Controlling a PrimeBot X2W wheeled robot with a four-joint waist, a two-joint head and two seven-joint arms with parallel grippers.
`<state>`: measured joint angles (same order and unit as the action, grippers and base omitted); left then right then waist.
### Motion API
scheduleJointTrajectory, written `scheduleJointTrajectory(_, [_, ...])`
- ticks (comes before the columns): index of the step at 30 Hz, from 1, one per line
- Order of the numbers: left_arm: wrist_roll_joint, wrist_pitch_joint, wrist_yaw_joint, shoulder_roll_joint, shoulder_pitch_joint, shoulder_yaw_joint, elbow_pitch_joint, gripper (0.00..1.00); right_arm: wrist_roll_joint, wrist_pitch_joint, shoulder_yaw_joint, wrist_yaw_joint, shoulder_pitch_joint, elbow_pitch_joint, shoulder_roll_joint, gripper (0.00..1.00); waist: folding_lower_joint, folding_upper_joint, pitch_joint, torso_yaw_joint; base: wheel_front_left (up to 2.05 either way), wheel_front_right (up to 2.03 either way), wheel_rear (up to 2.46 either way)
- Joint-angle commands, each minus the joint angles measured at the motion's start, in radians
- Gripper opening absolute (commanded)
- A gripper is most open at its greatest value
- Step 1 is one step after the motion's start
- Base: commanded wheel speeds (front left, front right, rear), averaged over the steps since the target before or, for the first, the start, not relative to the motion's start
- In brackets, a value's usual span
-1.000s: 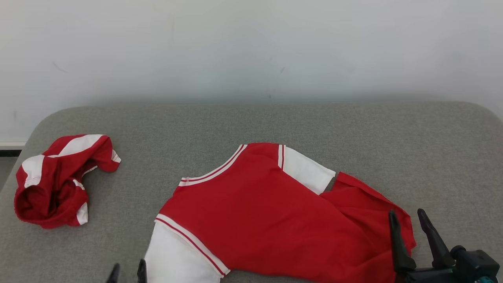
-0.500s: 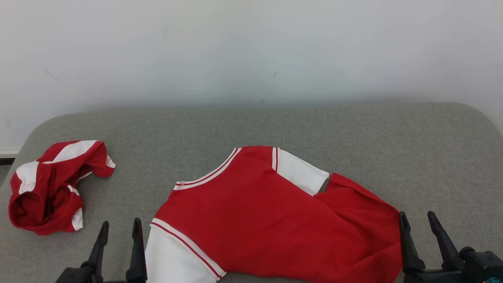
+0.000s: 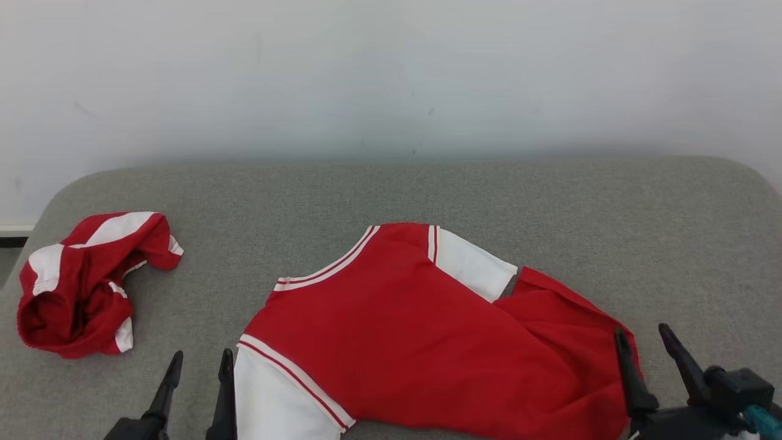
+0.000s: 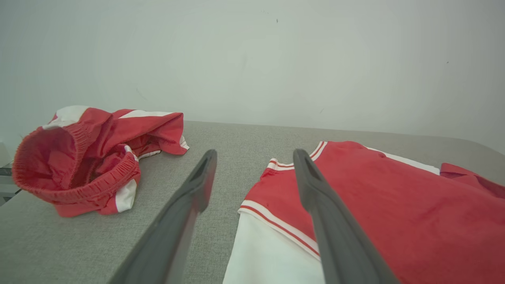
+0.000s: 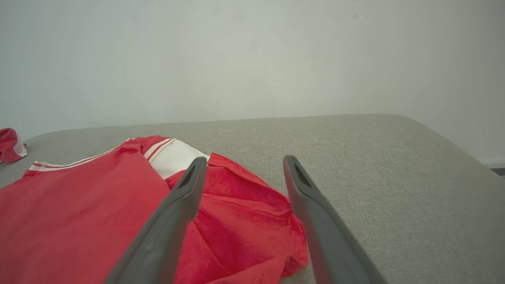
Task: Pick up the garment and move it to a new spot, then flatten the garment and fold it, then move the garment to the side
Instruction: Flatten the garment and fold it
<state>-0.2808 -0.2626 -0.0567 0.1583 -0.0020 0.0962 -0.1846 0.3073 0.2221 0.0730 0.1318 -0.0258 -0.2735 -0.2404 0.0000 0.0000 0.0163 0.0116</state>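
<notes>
A red garment (image 3: 421,342) with white sleeves and striped trim lies spread on the grey padded surface (image 3: 391,195), its right side folded over in a wrinkled flap. In the left wrist view the garment (image 4: 378,213) lies to the right of the fingers, and in the right wrist view the garment (image 5: 118,209) lies to their left and beneath them. My left gripper (image 3: 200,363) is open beside the garment's white sleeve, holding nothing. My right gripper (image 3: 643,340) is open over the garment's right edge, nothing between its fingers.
A second red and white piece of clothing (image 3: 85,284) lies bunched at the far left of the surface, seen also in the left wrist view as the bunched clothing (image 4: 94,157). A pale wall (image 3: 391,73) rises behind. The surface has rounded corners.
My left gripper has come up into the head view and opened beside the white sleeve. The camera has shifted slightly. The garment lies as before.
</notes>
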Motion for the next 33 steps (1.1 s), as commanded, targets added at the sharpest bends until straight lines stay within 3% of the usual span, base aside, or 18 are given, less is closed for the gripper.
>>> scheduleJointTrajectory(1, [0.010, -0.003, -0.003, -0.004, -0.006, -0.001, -0.001, 1.00, -0.003, -0.002, 0.004, -0.002, -0.018, -0.002, -0.011, 1.00, 0.0000, 0.0000, -0.004, 0.008, 0.00, 0.00, 0.00])
scheduleJointTrajectory(13, [0.015, -0.003, -0.020, -0.042, -0.049, 0.011, -0.020, 1.00, -0.002, -0.145, 0.178, -0.002, -0.339, -0.269, -0.133, 1.00, 0.0000, 0.0000, -0.063, 0.098, 0.00, 0.00, 0.00])
scheduleJointTrajectory(27, [0.029, -0.003, -0.038, -0.076, -0.092, 0.010, -0.043, 1.00, 0.077, -0.215, 0.377, -0.002, -0.548, -0.647, -0.143, 0.99, 0.0000, 0.0000, -0.111, 0.161, 0.00, 0.00, 0.00])
scheduleJointTrajectory(28, [0.027, -0.003, -0.038, -0.078, -0.093, 0.009, -0.044, 1.00, 0.087, -0.224, 0.386, -0.002, -0.557, -0.668, -0.139, 0.34, 0.0000, 0.0000, -0.111, 0.160, 0.00, 0.00, 0.00])
scheduleJointTrajectory(29, [0.028, -0.003, -0.037, -0.080, -0.095, 0.008, -0.046, 1.00, 0.096, -0.227, 0.397, -0.002, -0.567, -0.682, -0.137, 0.00, 0.0000, 0.0000, -0.110, 0.159, 0.00, 0.00, 0.00])
scheduleJointTrajectory(33, [0.032, -0.003, -0.040, -0.084, -0.099, 0.003, -0.055, 1.00, 0.146, -0.152, 0.395, -0.002, -0.620, -0.696, -0.149, 0.00, 0.0000, 0.0000, -0.105, 0.151, 0.00, 0.00, 0.00])
